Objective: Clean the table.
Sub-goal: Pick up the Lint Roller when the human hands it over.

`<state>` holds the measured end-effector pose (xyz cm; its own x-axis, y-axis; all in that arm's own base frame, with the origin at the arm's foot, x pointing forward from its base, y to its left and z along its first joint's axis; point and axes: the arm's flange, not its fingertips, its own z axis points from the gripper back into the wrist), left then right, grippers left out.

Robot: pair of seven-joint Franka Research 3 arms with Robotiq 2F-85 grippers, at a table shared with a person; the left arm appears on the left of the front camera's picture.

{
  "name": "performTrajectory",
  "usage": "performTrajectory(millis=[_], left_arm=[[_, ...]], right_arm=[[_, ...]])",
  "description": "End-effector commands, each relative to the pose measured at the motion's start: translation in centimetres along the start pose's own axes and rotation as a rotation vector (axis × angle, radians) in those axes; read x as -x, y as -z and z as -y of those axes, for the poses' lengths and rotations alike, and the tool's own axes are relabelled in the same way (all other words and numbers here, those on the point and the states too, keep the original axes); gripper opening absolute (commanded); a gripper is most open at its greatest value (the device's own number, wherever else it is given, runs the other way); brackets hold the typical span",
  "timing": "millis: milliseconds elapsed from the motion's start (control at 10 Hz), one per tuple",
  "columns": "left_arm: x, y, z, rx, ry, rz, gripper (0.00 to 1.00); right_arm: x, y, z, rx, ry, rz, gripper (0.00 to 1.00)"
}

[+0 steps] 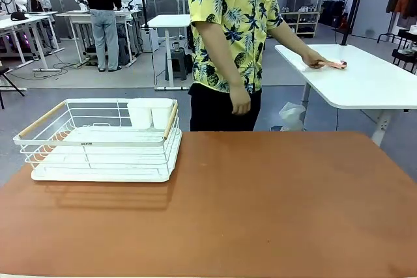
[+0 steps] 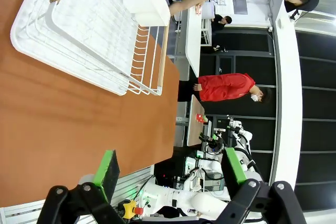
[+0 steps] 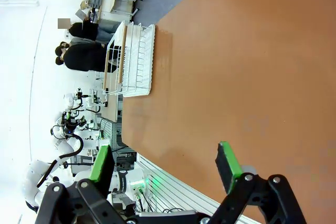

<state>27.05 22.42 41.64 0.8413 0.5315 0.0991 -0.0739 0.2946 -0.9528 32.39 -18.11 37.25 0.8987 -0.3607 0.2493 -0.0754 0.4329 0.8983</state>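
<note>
Reddish-brown table spans the foreground, bare except for a white wire dish rack at its far left, so clearing looks largely done, with wiping perhaps left. Left gripper and right gripper hover above the top with jaws spread and empty. The person's hand rests on the white side table.

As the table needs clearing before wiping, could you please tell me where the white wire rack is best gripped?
Probably by the wooden bar handle at the wire rack's right end, coming from above and straddling the bar: it runs along the top edge, exposed, with wire gaps beneath. Take its near half; the white holder crowds the far half.
</note>
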Motion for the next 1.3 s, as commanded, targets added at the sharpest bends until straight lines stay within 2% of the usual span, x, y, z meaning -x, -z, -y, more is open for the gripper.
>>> performTrajectory(millis=[0, 1200], left_arm=[[0.08, -0.28, -0.05, 0.008, 0.001, 0.004, 1.00], [0.08, -0.28, -0.05, 0.008, 0.001, 0.004, 1.00]], right_arm=[[0.05, -0.16, -0.21, -0.007, 0.004, 0.005, 1.00], [0.05, -0.16, -0.21, -0.007, 0.004, 0.005, 1.00]])
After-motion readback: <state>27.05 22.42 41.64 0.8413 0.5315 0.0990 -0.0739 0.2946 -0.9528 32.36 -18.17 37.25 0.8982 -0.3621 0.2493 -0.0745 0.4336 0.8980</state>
